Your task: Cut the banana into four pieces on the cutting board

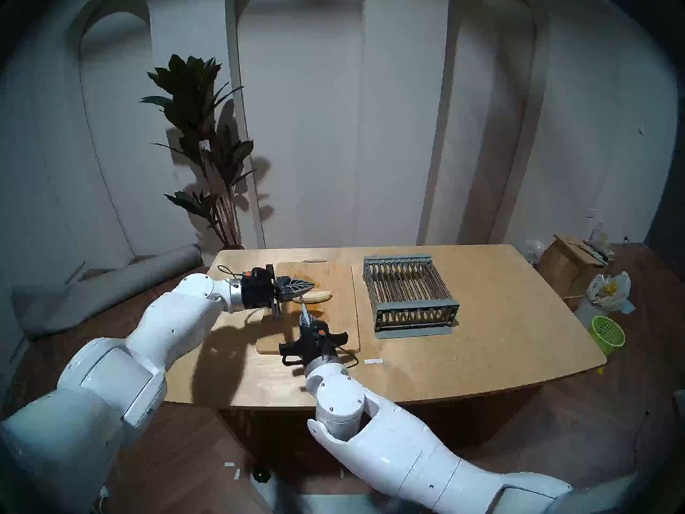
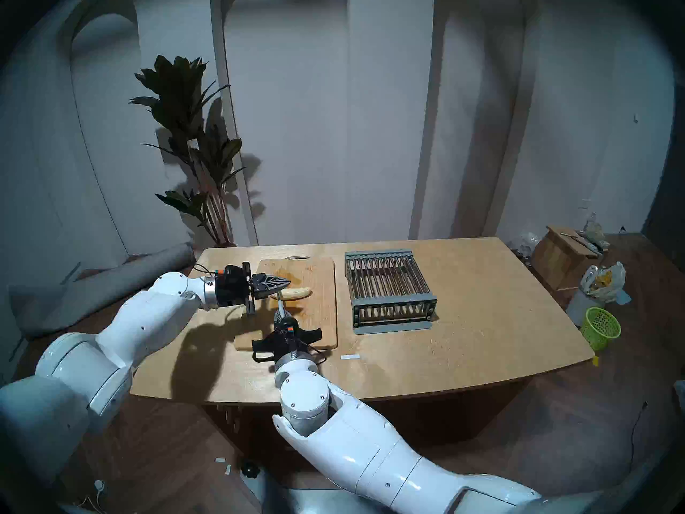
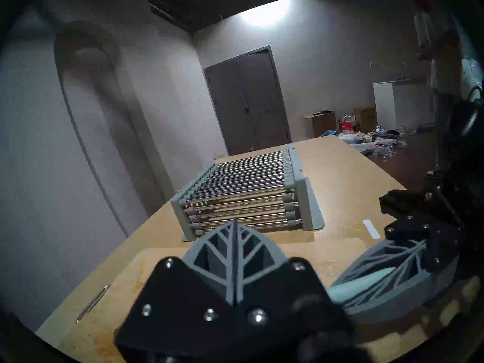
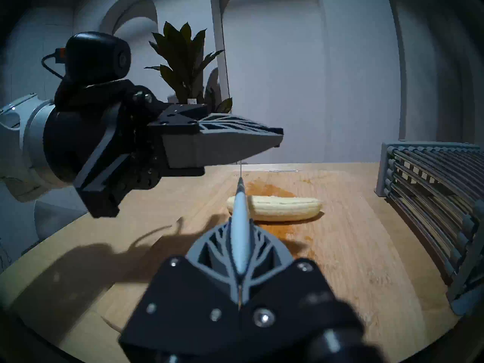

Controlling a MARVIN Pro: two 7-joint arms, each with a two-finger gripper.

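A peeled, whole banana (image 1: 319, 296) (image 2: 294, 293) (image 4: 282, 208) lies across the middle of the bamboo cutting board (image 1: 343, 324) (image 2: 324, 316) (image 4: 345, 249), beside an orange-brown stain. My left gripper (image 1: 310, 284) (image 2: 288, 282) (image 4: 279, 137) (image 3: 235, 221) is shut and empty, hovering just above the banana's left end. My right gripper (image 1: 306, 317) (image 2: 278, 315) (image 4: 239, 222) is shut on a knife (image 4: 239, 205) with a light-blue handle. The blade points away from me, edge-on over the banana's left part; whether it touches the fruit I cannot tell.
A grey slatted metal rack (image 1: 407, 290) (image 2: 387, 290) (image 3: 248, 181) (image 4: 432, 197) stands on the table right of the board. A small white strip (image 1: 372, 361) lies near the table's front. A green basket (image 1: 608, 333), bags and boxes sit on the floor at the right; a plant (image 1: 207, 149) stands behind.
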